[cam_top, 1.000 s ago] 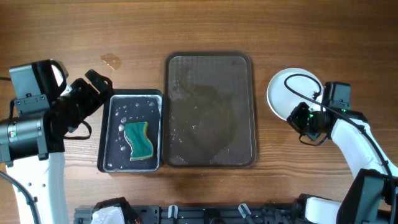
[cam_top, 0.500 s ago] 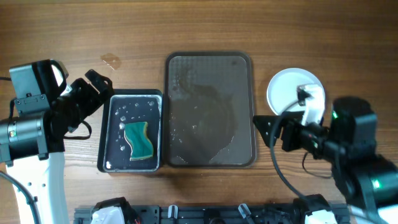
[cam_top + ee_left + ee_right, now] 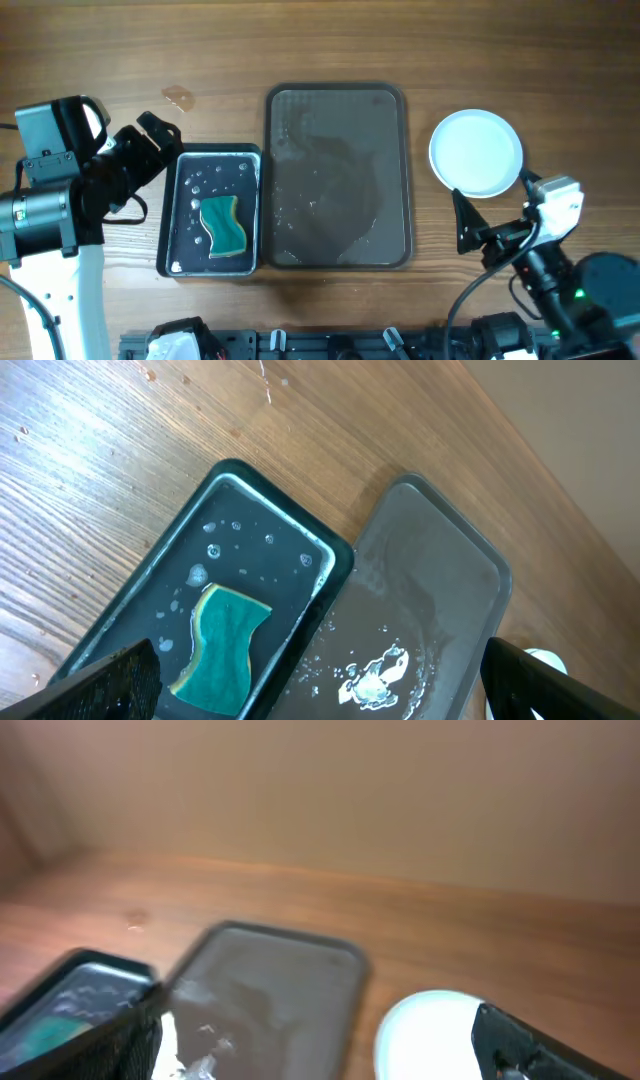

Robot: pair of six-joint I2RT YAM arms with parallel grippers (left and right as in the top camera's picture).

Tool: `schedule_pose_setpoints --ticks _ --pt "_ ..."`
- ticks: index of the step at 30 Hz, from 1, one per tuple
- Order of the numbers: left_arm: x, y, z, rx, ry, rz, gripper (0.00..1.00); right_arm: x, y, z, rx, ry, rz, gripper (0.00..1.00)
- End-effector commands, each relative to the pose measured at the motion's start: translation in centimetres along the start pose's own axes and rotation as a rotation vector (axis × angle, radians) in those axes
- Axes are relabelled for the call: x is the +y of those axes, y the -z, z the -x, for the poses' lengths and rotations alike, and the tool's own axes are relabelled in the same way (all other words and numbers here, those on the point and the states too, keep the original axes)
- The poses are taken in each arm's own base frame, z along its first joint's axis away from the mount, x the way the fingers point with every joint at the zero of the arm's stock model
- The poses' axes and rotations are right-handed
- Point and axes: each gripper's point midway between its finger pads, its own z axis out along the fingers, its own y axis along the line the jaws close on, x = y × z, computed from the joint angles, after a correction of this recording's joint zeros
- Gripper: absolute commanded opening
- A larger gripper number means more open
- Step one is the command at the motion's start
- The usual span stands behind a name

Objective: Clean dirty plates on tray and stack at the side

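The dark grey tray [image 3: 336, 100] lies mid-table, bare except for wet streaks and a puddle [image 3: 372, 678]. The white plates [image 3: 476, 152] rest on the wood to its right and look like one clean round disc from above; how many are stacked I cannot tell. My right gripper [image 3: 470, 232] hangs open and holds nothing, just in front of the plates and high above the table. In the blurred right wrist view the plates [image 3: 430, 1030] lie low, between the fingertips. Left of the basin, my left gripper [image 3: 158, 145] is open and holds nothing.
A glossy black basin [image 3: 170, 215] with water drops stands left of the tray and holds a green sponge [image 3: 224, 224]. The left wrist view shows the sponge [image 3: 225, 650] below the open jaws. A small wet spot [image 3: 180, 97] marks the wood at back left.
My right gripper has opened and let go of the plate. The right arm has risen from the plates. The left arm has not moved.
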Motion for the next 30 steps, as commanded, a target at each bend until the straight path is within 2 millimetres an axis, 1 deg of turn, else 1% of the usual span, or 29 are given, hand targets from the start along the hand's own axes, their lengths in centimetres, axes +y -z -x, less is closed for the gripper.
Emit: schedule_pose_setpoints --ticks 1,3,7,9,12,15,16,20,22,24,25,30 --pt "-0.5 0.4 0.3 -0.010 -0.014 -0.018 1.00 -2.5 -0.1 -3.2 -0.049 0.048 -0.133 1.00" --pt "-0.5 0.4 0.3 -0.010 -0.014 -0.018 1.00 -2.9 -1.1 -4.6 -0.136 0.054 -0.141 1.00" --pt "-0.5 0.4 0.3 -0.010 -0.014 -0.018 1.00 -3.3 -2.6 -6.0 -0.255 0.063 -0.150 1.00" --pt "-0.5 0.4 0.3 -0.010 -0.014 -0.018 1.00 -3.9 -3.2 -6.8 -0.315 0.066 -0.170 1.00" --pt "-0.5 0.4 0.3 -0.010 -0.014 -0.018 1.00 -4.8 -4.2 -8.0 -0.354 0.067 -0.197 1.00" --pt "-0.5 0.4 0.3 -0.010 -0.014 -0.018 1.00 -5.0 -4.7 -8.8 -0.380 0.071 -0.198 1.00" --pt "-0.5 0.4 0.3 -0.010 -0.014 -0.018 1.00 -5.0 -4.8 -9.2 -0.367 0.072 -0.198 1.00" --pt "-0.5 0.4 0.3 -0.010 -0.014 -0.018 1.00 -5.1 -4.9 -9.4 -0.357 0.068 -0.202 1.00" --pt "-0.5 0.4 0.3 -0.010 -0.014 -0.018 1.00 -5.2 -5.3 -10.5 -0.309 0.062 -0.201 0.99" --pt "-0.5 0.4 0.3 -0.010 -0.014 -0.018 1.00 -5.3 -5.8 -12.5 -0.224 0.052 -0.200 1.00" --pt "-0.5 0.4 0.3 -0.010 -0.014 -0.018 1.00 -5.2 -5.9 -12.4 -0.229 0.053 -0.199 1.00" --pt "-0.5 0.4 0.3 -0.010 -0.014 -0.018 1.00 -5.3 -6.1 -12.9 -0.208 0.050 -0.198 1.00"
